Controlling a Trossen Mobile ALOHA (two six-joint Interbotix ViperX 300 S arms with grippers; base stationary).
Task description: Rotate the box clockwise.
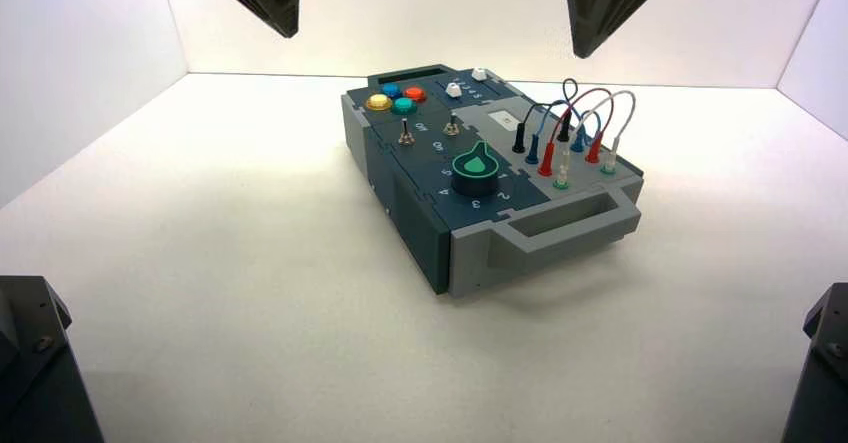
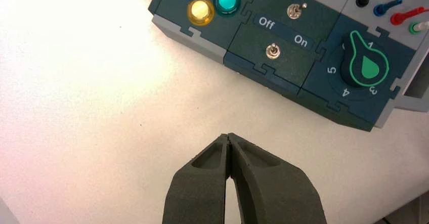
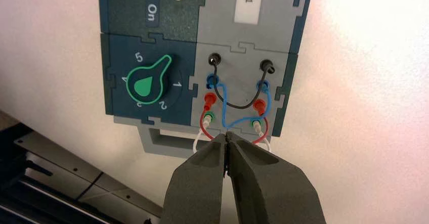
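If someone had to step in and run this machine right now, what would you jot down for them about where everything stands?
Left gripper: shut, holding nothing, hovering over bare table beside the box's button side.
Right gripper: shut, holding nothing, hovering above the box's end with the looped wires and near handle.
The box: flat on the white table, standing at an angle to the robot, touched by neither gripper.
Done: nothing visible yet.
Left: make contact with the box and turn it clockwise.
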